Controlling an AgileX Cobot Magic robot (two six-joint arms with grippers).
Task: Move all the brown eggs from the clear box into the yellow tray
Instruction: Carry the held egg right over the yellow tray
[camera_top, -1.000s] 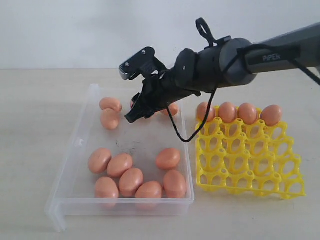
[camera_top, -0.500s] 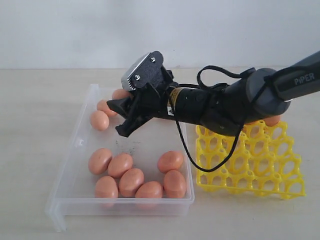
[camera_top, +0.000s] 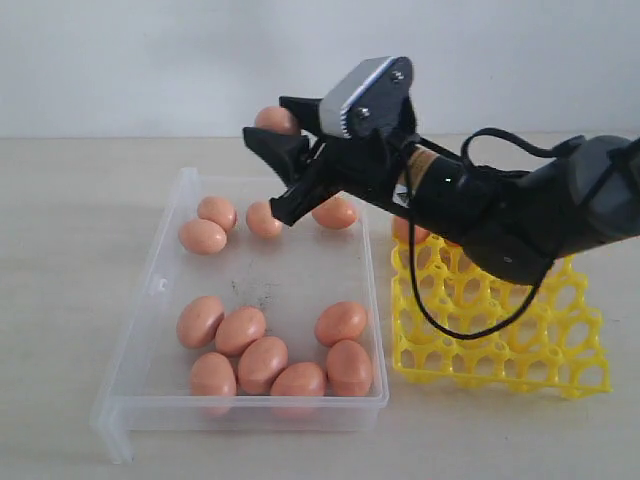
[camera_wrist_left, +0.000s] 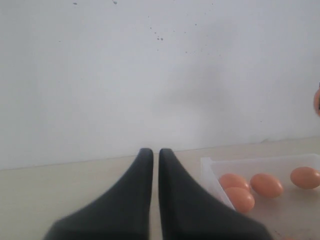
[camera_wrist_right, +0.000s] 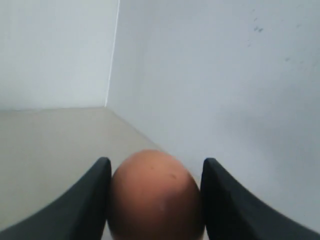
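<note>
Brown eggs (camera_top: 262, 363) mostly lie in the clear box (camera_top: 140, 330), eleven by its far and near edges, one clasped in the right gripper (camera_top: 268, 120) above the far edge, so most of the move to the yellow tray (camera_top: 500, 347) looks undone.

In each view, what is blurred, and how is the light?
Exterior view: soft even light, faint shadows; the clear box and brown eggs look sharp. Left wrist view: the left gripper is soft-edged near the camera. Right wrist view: the held egg is close and slightly blurred.
</note>
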